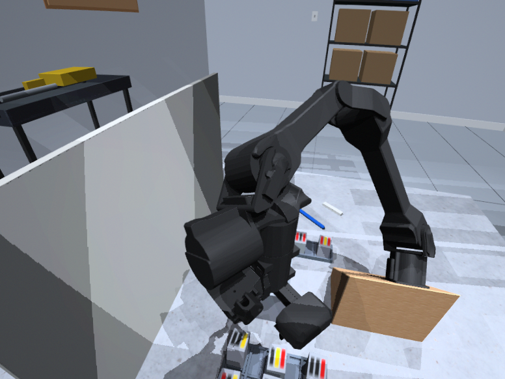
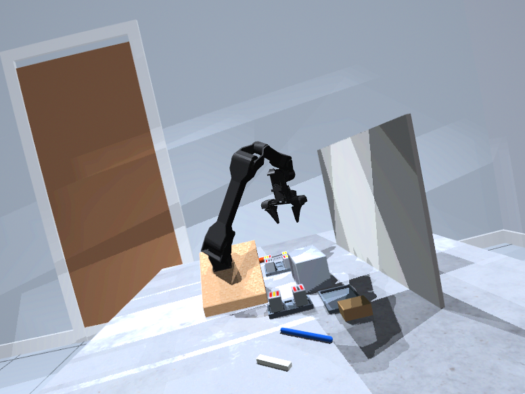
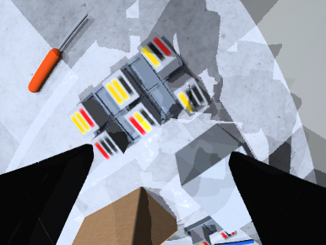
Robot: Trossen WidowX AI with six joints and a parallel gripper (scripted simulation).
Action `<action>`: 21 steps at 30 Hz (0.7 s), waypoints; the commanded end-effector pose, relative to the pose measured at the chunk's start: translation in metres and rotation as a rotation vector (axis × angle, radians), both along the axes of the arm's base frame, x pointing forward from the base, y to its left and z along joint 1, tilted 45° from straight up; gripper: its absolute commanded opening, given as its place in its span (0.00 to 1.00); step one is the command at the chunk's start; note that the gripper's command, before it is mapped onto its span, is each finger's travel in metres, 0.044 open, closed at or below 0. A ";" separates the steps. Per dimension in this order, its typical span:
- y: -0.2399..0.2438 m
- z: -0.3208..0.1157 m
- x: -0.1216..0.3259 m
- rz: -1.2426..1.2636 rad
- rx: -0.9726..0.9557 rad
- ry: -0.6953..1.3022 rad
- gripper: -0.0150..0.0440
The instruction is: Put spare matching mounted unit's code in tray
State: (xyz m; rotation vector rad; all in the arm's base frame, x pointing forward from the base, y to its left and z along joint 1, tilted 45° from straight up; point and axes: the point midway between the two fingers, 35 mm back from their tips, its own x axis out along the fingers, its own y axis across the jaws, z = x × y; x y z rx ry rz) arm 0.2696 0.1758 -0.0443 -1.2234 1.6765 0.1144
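My gripper point(image 2: 287, 221) point(image 3: 163, 155) is open and empty, above the table. The grey mounted unit point(image 2: 311, 267) point(image 3: 215, 194) shows no code on its visible faces; its back is hidden. The rack point(image 3: 160, 101) in the wrist view holds several striped spares: yellow-yellow-red point(image 3: 82, 121), yellow-yellow-black point(image 3: 119, 89), red-yellow-black point(image 3: 143, 121), red-black-black point(image 3: 108, 144), yellow-black-red point(image 3: 156, 51) and yellow-black-black point(image 3: 191, 98). A second rack point(image 2: 290, 313) holds two spares. The shallow tray point(image 2: 337, 294) looks empty in the exterior view.
A tall grey panel point(image 1: 134, 183) point(image 2: 381, 195) stands beyond the unit. A tan block point(image 2: 355, 309) sits against the tray. The arm stands on a wooden base point(image 1: 387, 305) point(image 2: 237, 292). A screwdriver point(image 3: 44, 69), blue rod point(image 2: 306, 334) and white bar point(image 2: 273, 362) lie about.
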 end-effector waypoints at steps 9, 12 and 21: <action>0.013 -0.080 -0.118 0.476 -0.054 0.453 1.00; 0.013 -0.080 -0.118 0.476 -0.054 0.453 1.00; -0.016 -0.108 -0.103 0.476 -0.056 0.452 0.76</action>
